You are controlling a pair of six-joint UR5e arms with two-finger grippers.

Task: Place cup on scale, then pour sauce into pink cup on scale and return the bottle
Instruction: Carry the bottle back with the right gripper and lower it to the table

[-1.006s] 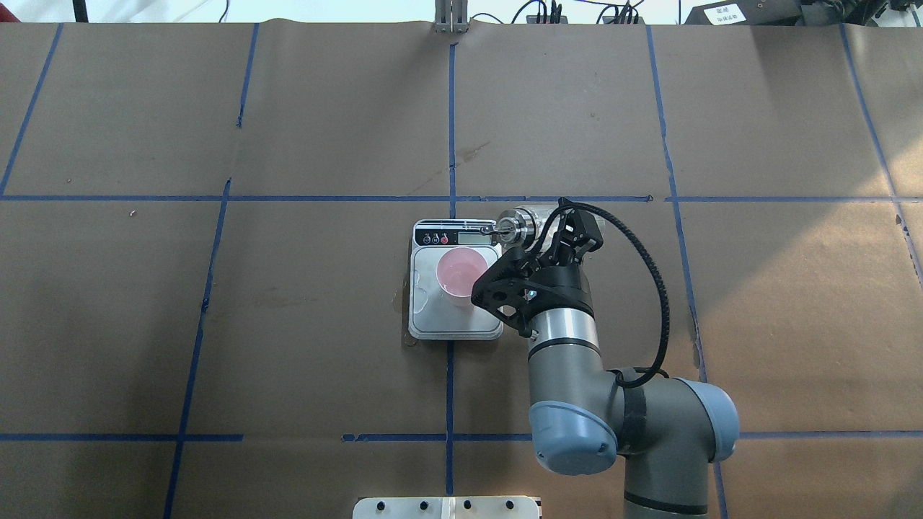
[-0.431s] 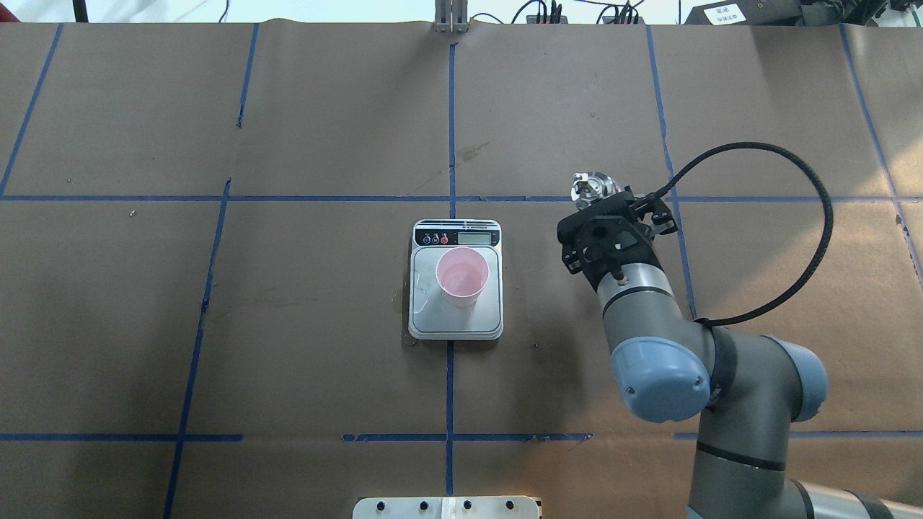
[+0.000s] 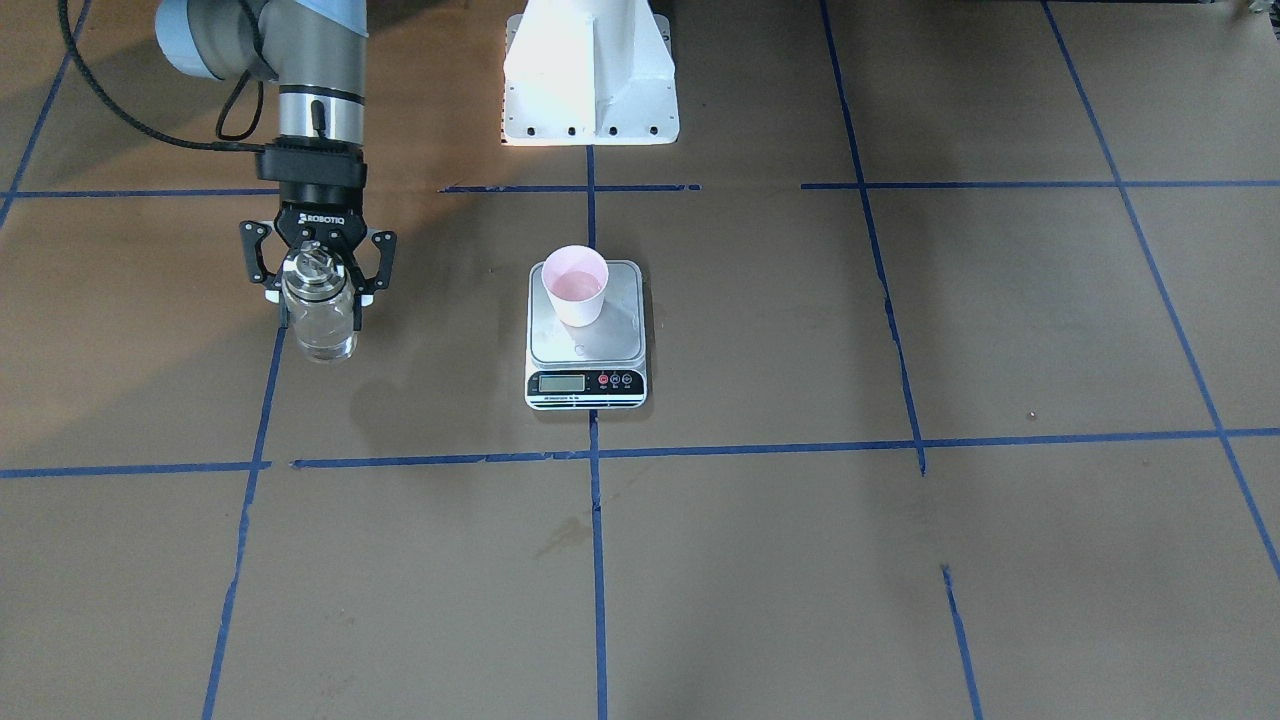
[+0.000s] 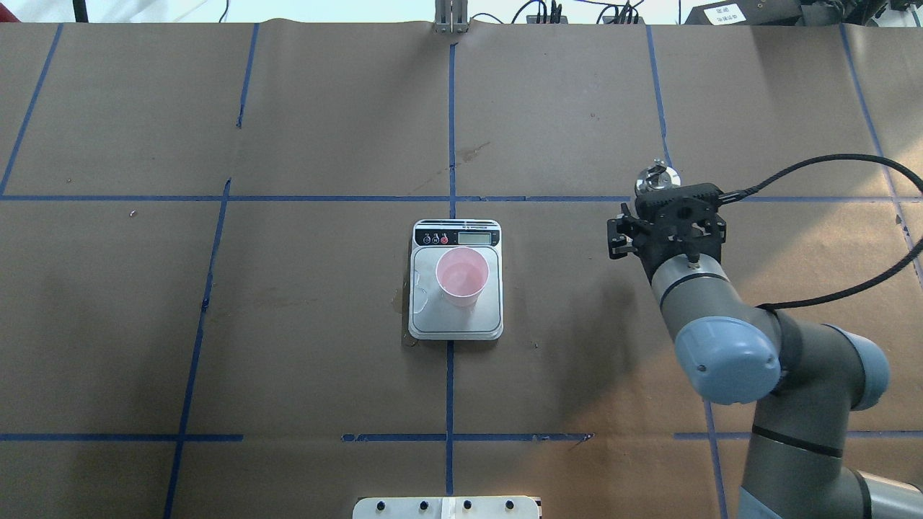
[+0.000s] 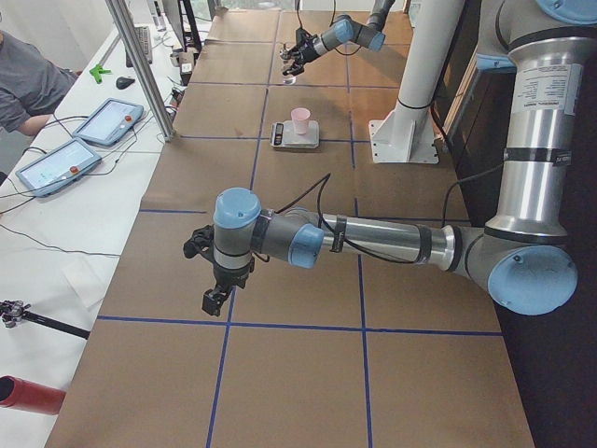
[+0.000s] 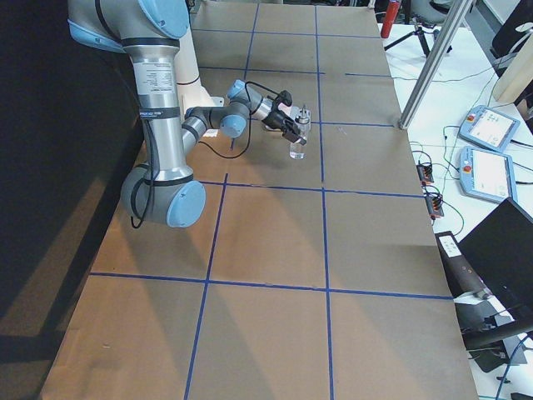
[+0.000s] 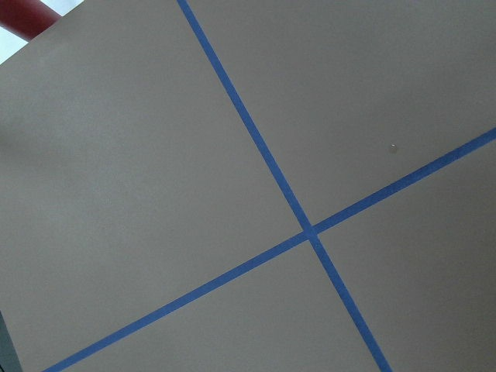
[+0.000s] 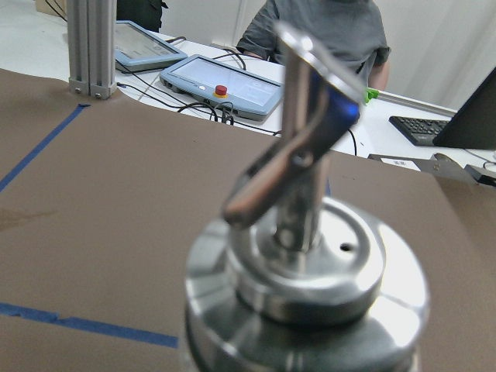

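Note:
The pink cup [image 3: 575, 285] stands upright on the scale [image 3: 586, 372] at the table's middle; both also show in the overhead view, the cup [image 4: 462, 277] on the scale [image 4: 456, 324]. My right gripper [image 3: 318, 298] is shut on the clear glass bottle [image 3: 320, 335], upright, well to the scale's right in the overhead view. The bottle's metal spout [image 4: 655, 179] shows past the gripper [image 4: 663, 205] and fills the right wrist view [image 8: 306, 178]. Clear sauce [image 3: 321, 347] sits low in the bottle. Its base is clear of the table. My left gripper [image 5: 215, 297] hovers far off; open or shut, I cannot tell.
The white robot base [image 3: 590, 70] stands behind the scale. Blue tape lines [image 4: 451, 130] cross the brown paper table. Tablets [image 5: 103, 121] and an operator [image 5: 28, 75] are beyond the far edge. The left wrist view shows mostly paper and tape [image 7: 310, 231].
My right arm has swung the bottle from tilted over the scale to upright and carried it away to the right. The cup and scale have not moved.

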